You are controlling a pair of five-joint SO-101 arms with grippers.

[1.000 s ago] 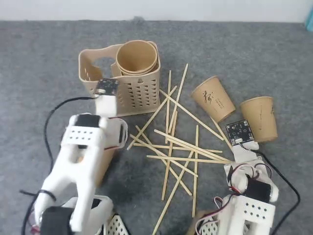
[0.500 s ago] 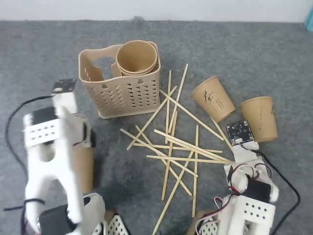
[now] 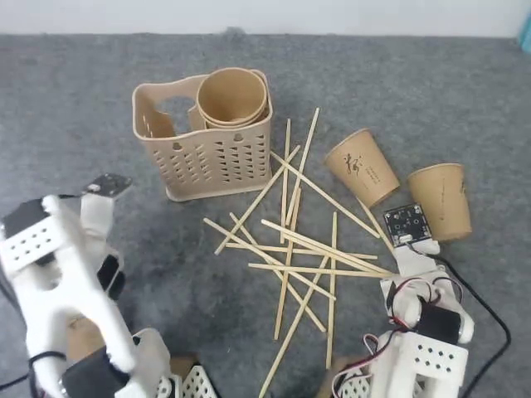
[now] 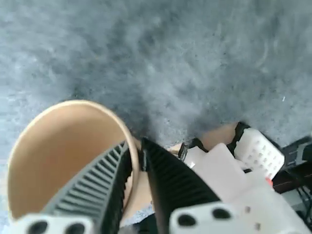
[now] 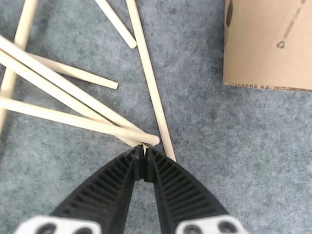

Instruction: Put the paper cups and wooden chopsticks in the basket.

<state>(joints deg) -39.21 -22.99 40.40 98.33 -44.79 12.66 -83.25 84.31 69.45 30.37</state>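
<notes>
Left arm [image 3: 51, 249]: over the last second it swings from right beside the basket [image 3: 217, 162] out and back to the near left corner of the table [image 3: 465, 91], away from where its load has to go.
Left gripper [image 4: 136, 147]: clamped on the rim of a paper cup [image 4: 58, 151], one finger inside the wall and one outside.
Held cup: it travels with the arm and now hangs over bare table, well apart from the basket.
Right gripper [image 5: 143, 156]: pressed together on nothing, tips at the near ends of the chopsticks [image 3: 307, 249]. It has not moved.
Basket: unchanged, with stacked cups [image 3: 232, 98] in one compartment and the other open.
Still out: a loose cup [image 3: 362, 166] and a second loose cup [image 3: 440, 201] lie on their sides beside the scattered chopsticks.
Meaning for you: the grip looks sound, but the carry is not closing on the basket, so you probably need to bring the cup back over the stack before letting go.
</notes>
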